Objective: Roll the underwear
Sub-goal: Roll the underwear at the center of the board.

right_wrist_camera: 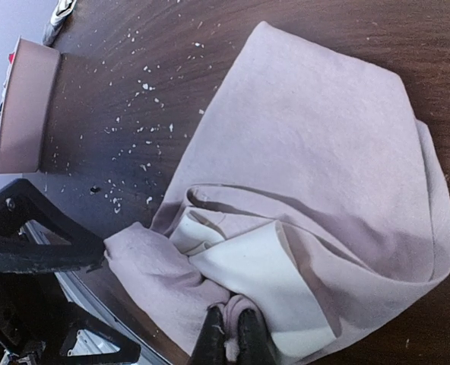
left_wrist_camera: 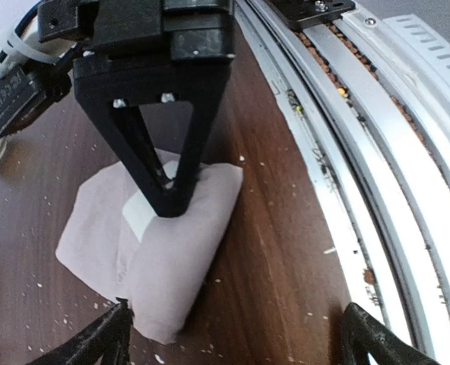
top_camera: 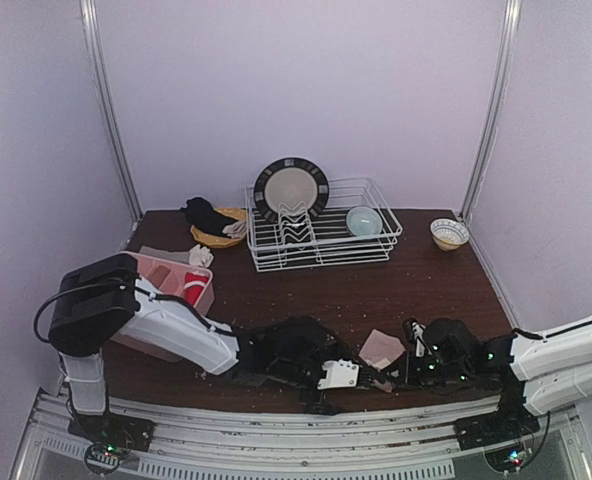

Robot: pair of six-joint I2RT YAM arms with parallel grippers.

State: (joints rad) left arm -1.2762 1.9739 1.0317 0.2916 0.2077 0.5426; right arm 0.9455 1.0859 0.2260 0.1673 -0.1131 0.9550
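At about 5 o'clock on the dark table, close to the near edge: the underwear, pale pink, loosely folded with a white inner patch showing, not rolled. Pinched at one bunched fold by the right gripper — fingers pressed together on the fabric, tip bearing down on it. Facing the underwear's end, the left gripper, fingers spread wide, holding nothing; one fingertip just beside the fabric, the other well apart over bare wood. Crowded in: both arms low and meeting at the underwear, the metal rail of the table edge near its side. Scattered white crumbs all round. At 9 o'clock a pink bin with a red thing inside; at 11 a yellow bowl under a dark bundle; at 12 a wire rack with an upright plate and a pale blue bowl; at 2 a small patterned bowl — all well apart from the underwear.
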